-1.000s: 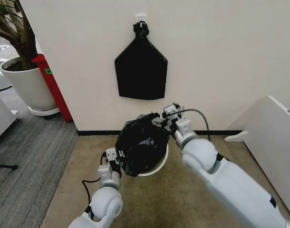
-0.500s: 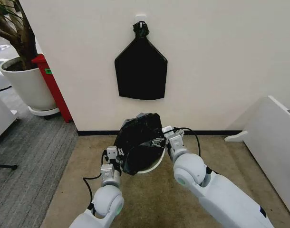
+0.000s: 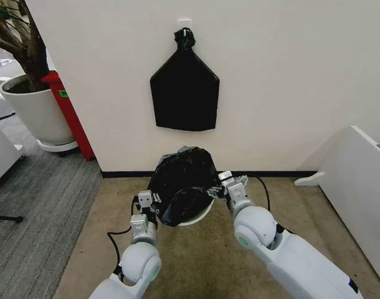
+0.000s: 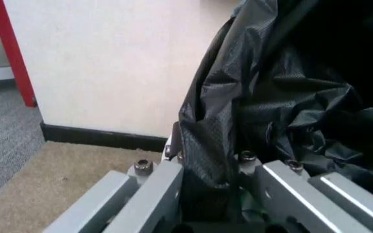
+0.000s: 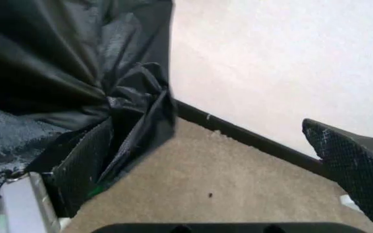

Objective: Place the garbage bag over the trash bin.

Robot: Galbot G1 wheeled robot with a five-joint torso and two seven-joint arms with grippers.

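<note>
Draping over trash bin (image 3: pixel 199 217) on carpet by wall — garbage bag (image 3: pixel 182 182), rumpled, covering nearly all of it, only near rim showing. Left tool (image 3: pixel 149 203) at bag's left edge, clamped on a fold of plastic. Right tool (image 3: pixel 226 184) at bag's right side — fingers apart, one finger (image 5: pixel 86 162) touching bag.

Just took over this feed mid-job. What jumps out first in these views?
The rumpled garbage bag draped over the trash bin on the tan carpet by the wall, with both arms at it: the left gripper shut on the bag's near-left edge, the right gripper open at its right side, one finger against the plastic. Above them, a flat black bag bundle hangs on the wall, and a white planter pot stands far left.
</note>
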